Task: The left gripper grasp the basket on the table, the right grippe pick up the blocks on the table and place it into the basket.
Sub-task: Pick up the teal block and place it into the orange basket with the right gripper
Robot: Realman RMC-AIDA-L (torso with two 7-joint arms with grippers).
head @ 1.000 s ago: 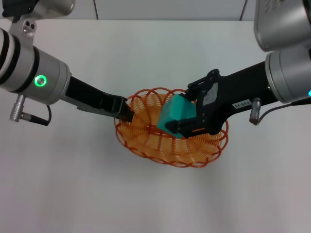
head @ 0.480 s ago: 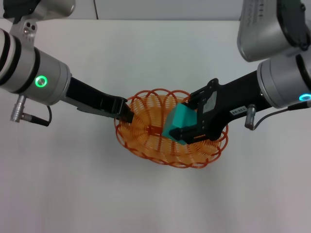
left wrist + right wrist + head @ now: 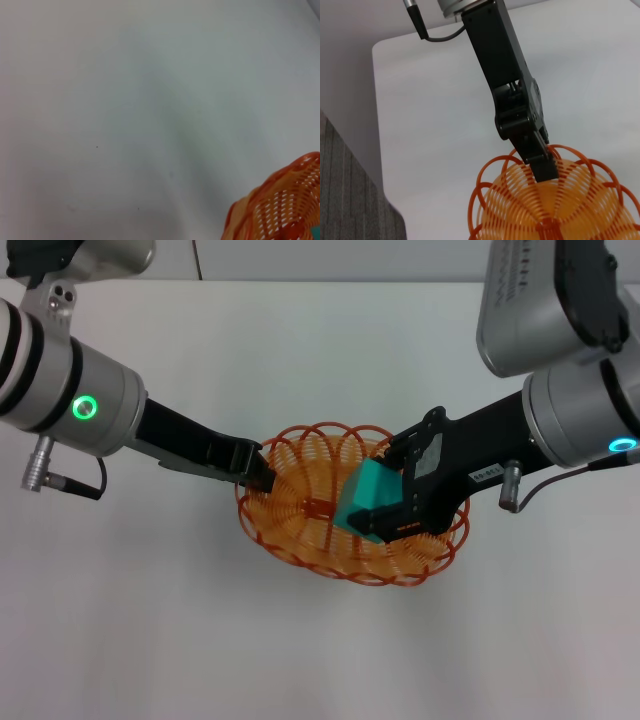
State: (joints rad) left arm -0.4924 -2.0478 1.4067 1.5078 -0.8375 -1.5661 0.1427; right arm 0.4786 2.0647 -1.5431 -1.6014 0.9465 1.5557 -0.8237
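Note:
The orange wire basket [image 3: 300,530] sits mid-table on the white table [image 3: 300,350]. My left gripper [image 3: 262,476] reaches in from the left and is shut on the basket's left rim; the right wrist view shows the left gripper [image 3: 543,167] clamped over the rim loops of the basket [image 3: 560,210]. My right gripper [image 3: 380,514] comes in from the right, shut on the teal-green block [image 3: 360,496]. It holds the block tilted, low inside the basket over the right half. An edge of the basket [image 3: 282,205] shows in the left wrist view.
Bare white table surrounds the basket on all sides. A grey wall or panel edge [image 3: 350,190] lies beyond the table's far side in the right wrist view. A cable hangs from the left arm [image 3: 60,480].
The right gripper has carried the block down and a little left, deeper into the basket. The left gripper and basket have stayed put.

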